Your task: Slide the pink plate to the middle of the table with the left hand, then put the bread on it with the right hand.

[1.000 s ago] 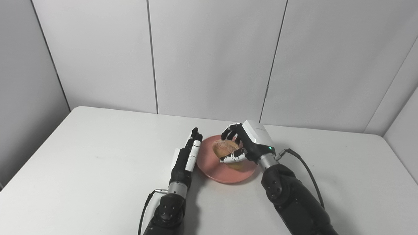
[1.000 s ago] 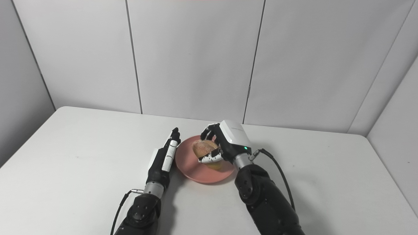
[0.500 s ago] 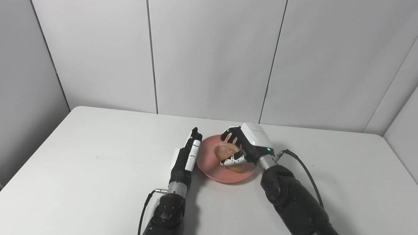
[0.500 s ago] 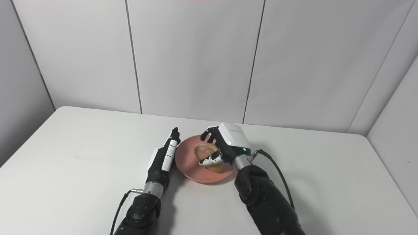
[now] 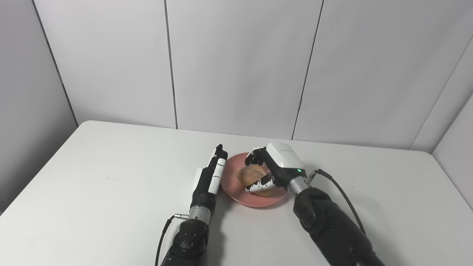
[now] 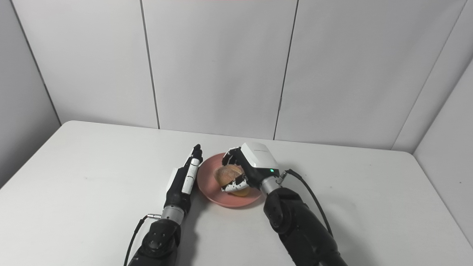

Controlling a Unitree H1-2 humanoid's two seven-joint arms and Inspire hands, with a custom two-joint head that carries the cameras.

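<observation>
A lab booth: bare white table [image 5: 92,192], plain grey wall panels [image 5: 236,62].

A white table [image 5: 92,184] stands against grey wall panels [image 5: 236,66].

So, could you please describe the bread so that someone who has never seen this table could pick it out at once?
Start at the white table and find the pink plate near its middle, between the two hands. The bread is over that plate, with the right hand closed round it. It is the only rounded, golden-brown thing there.

Bright, even light; soft shadows, sharp focus, no glare.
</observation>
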